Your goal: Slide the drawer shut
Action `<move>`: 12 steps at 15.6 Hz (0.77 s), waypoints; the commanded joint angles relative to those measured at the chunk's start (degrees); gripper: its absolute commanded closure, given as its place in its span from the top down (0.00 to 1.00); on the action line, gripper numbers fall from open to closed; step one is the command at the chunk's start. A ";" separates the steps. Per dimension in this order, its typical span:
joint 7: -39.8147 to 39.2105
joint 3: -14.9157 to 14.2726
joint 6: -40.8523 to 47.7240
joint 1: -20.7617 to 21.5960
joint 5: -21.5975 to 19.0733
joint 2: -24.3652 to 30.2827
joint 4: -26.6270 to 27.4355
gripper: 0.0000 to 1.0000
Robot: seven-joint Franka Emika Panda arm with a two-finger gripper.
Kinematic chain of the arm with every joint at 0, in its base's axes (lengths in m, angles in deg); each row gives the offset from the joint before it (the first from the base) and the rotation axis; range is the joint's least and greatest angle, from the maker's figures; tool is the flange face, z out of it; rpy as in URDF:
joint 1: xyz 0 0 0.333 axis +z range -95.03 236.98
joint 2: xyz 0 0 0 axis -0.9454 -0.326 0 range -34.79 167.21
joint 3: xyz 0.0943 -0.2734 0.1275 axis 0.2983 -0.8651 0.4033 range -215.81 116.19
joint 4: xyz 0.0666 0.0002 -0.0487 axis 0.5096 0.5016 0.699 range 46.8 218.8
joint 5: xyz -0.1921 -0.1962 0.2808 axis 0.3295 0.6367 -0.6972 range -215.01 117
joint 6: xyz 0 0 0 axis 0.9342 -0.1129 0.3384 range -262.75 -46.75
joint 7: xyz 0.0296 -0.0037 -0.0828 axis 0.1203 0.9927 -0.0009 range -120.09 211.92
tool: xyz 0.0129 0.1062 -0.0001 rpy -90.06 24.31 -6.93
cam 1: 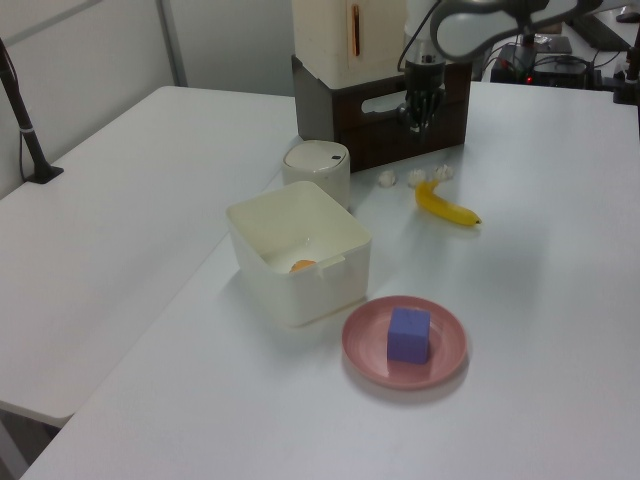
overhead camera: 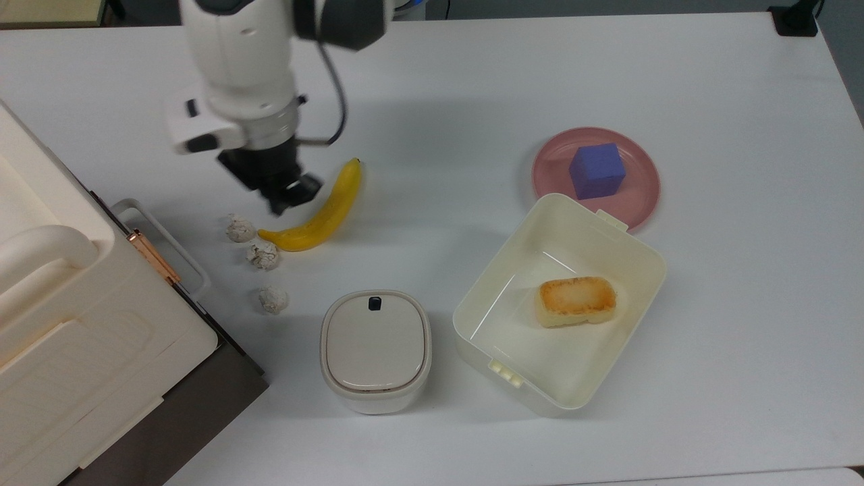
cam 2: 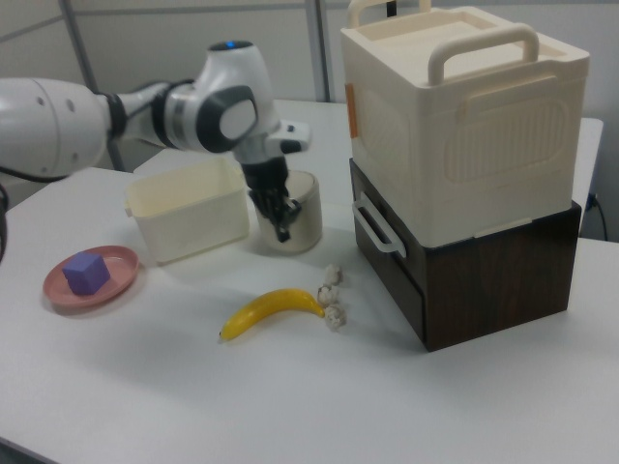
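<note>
The dark brown drawer with its white loop handle sits flush in the brown base under the cream cabinet, at the right view's right. The robot's black hand hangs clear of it above the white desk, just beside the yellow banana; its fingers are closed. Three crumpled paper balls lie between banana and drawer.
</note>
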 commanded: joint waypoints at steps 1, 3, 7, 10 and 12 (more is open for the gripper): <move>-15.13 -0.35 10.33 1.55 -4.79 7.04 1.01 0.03; -20.76 -0.35 13.24 2.86 -5.41 9.33 1.01 0.06; -25.97 -0.43 14.75 3.66 -4.80 11.18 0.66 0.35; -27.82 -0.87 14.75 3.22 -3.58 12.76 0.66 1.00; -27.91 -0.96 14.84 3.13 -2.25 14.17 1.01 1.00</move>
